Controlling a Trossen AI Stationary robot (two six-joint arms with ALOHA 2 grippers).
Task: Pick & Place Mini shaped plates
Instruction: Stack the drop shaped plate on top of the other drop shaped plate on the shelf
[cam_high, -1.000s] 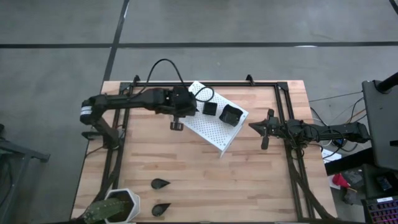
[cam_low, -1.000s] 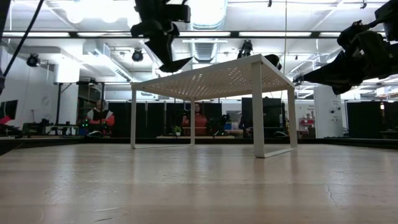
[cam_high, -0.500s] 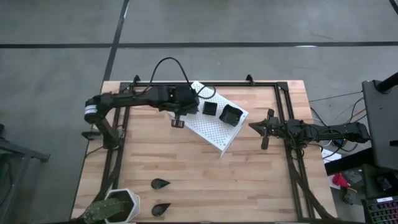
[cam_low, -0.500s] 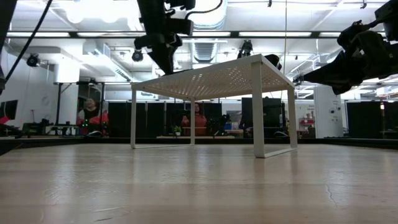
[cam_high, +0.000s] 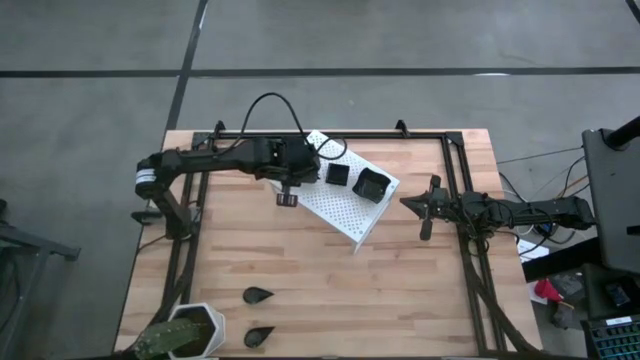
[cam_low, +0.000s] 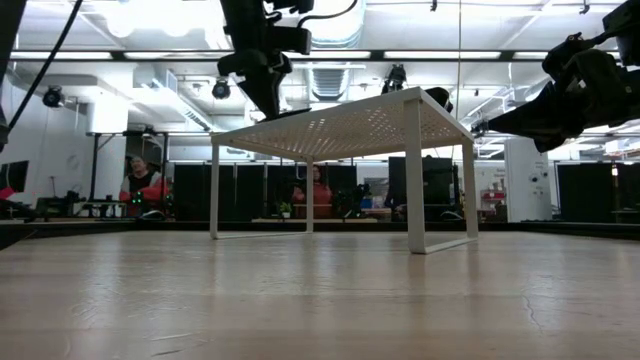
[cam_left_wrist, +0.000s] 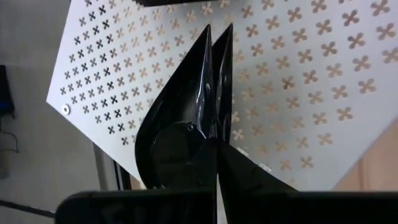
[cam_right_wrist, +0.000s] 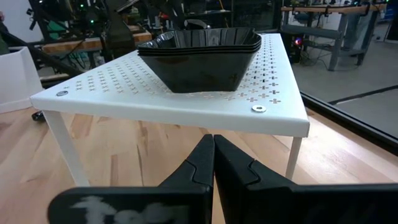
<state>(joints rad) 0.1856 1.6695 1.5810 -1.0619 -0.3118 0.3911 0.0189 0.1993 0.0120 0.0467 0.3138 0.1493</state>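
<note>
over the white rack (cam_high: 345, 205) the left hand (cam_high: 285, 198) pinches a teardrop plate (cam_left_wrist: 186, 124) on edge

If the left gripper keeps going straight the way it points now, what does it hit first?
Most likely the white perforated rack: the left gripper, jaws shut on a teardrop plate, points down at its top surface. The gap between them is hard to judge.

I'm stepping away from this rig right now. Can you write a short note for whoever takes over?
Left tool: shut on a teardrop plate, above the white rack.
Right tool: shut, empty, waiting right of the rack.
Done: small square plate and wavy-rimmed square stack sit on the rack.
Left: set down the held plate; two teardrop plates lie near the plant pot.
</note>
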